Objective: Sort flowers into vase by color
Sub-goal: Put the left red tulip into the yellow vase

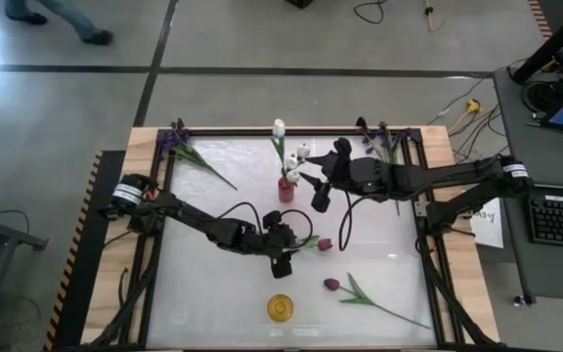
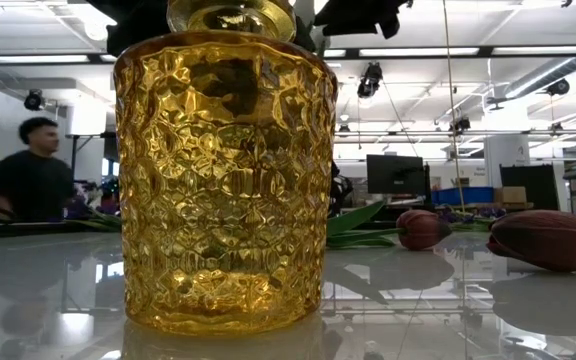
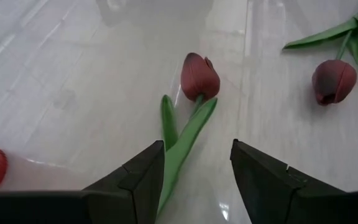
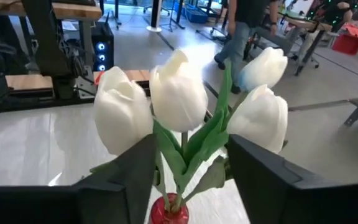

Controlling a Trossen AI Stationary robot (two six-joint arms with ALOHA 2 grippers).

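Several white tulips (image 4: 179,93) stand with their stems in a small red vase (image 1: 286,189) at the table's middle far side. My right gripper (image 4: 188,165) (image 1: 319,196) is open, its fingers on either side of their stems above the vase mouth (image 4: 169,211), just right of the vase. A dark red tulip (image 3: 199,76) lies flat on the table, and its leaves (image 3: 182,146) run between the fingers of my open left gripper (image 3: 194,171), which sits at mid-table (image 1: 286,252). A second dark red tulip (image 3: 333,79) lies nearer the front edge.
A yellow glass vase (image 1: 281,308) stands near the front edge and fills the low view (image 2: 223,180). Purple flowers lie at the far left (image 1: 179,142) and far right (image 1: 384,142) corners. A person (image 2: 33,175) stands behind the table.
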